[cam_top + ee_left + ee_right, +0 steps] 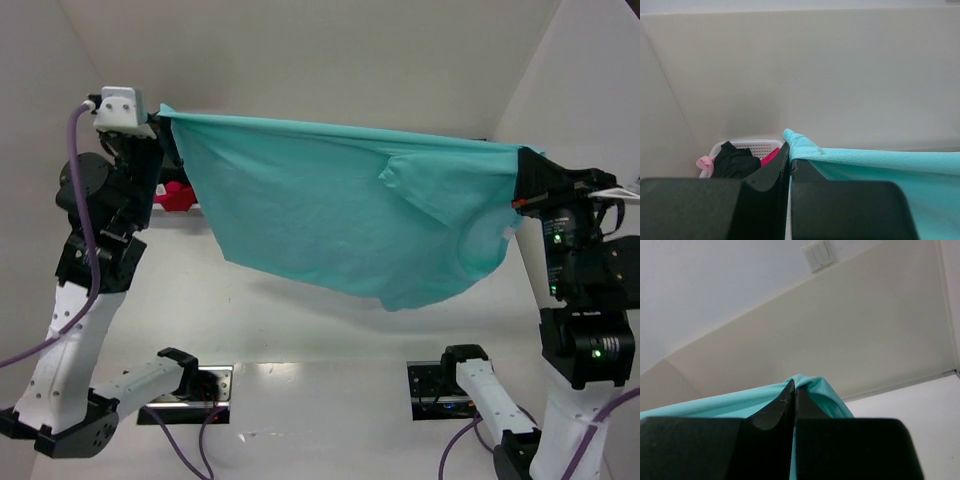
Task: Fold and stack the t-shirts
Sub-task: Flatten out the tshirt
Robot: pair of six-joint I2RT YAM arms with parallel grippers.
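At far left, the left pincer (pixel 160 124) is standing raised on its arm with its jaws pressed together on the upper left corner of the teal-green t-shirt (pixel 340 210). In the left wrist view the left pincer (pixel 789 152) is nipping a small bunched fold of the teal-green t-shirt (pixel 880 167), and the cloth is running off to the right from the fingertips. Behind those fingers, a white lattice basket (pixel 758 146) is sitting against the back wall, holding the black t-shirt (pixel 737 161) and the pink-red t-shirt (pixel 769 156). In the top view a patch of the pink-red t-shirt (pixel 178 195) is showing just beside the left arm. Moving rightward, the teal-green t-shirt is hanging as a wide sheet in the air over the tabletop (pixel 300 330). Its top edge is stretching nearly straight from one pincer to the other, its lower edge is sagging deepest right of centre, and one sleeve is lying folded across its upper right part. At far right, the right pincer (pixel 520 180) is gripping the opposite upper corner. In the right wrist view the right pincer (pixel 794 389) is closing tightly on a puckered tip of the teal-green t-shirt (pixel 715 406), which is trailing away to the left. A wall switch (pixel 817 254) is showing high above.
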